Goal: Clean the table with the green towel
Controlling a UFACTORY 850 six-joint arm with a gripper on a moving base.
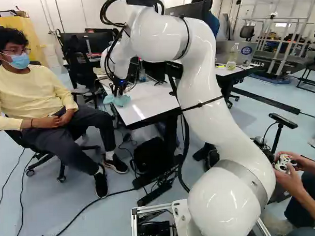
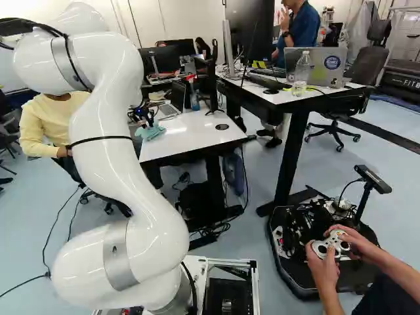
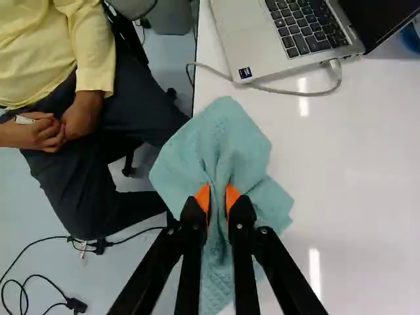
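Wrist view: towel [image 3: 226, 141] pointing lengthwise past hand [image 1: 118, 93]

White table [image 3: 367, 164]: green towel [image 3: 226, 134] at edge, open laptop [image 3: 246, 39], cable [image 3: 308, 94], bottle [image 2: 195, 101].

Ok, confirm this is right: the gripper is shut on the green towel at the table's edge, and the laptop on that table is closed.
Wrong on the laptop: the wrist view shows it open, its keyboard in sight. The gripper is indeed shut on the green towel at the table's edge.
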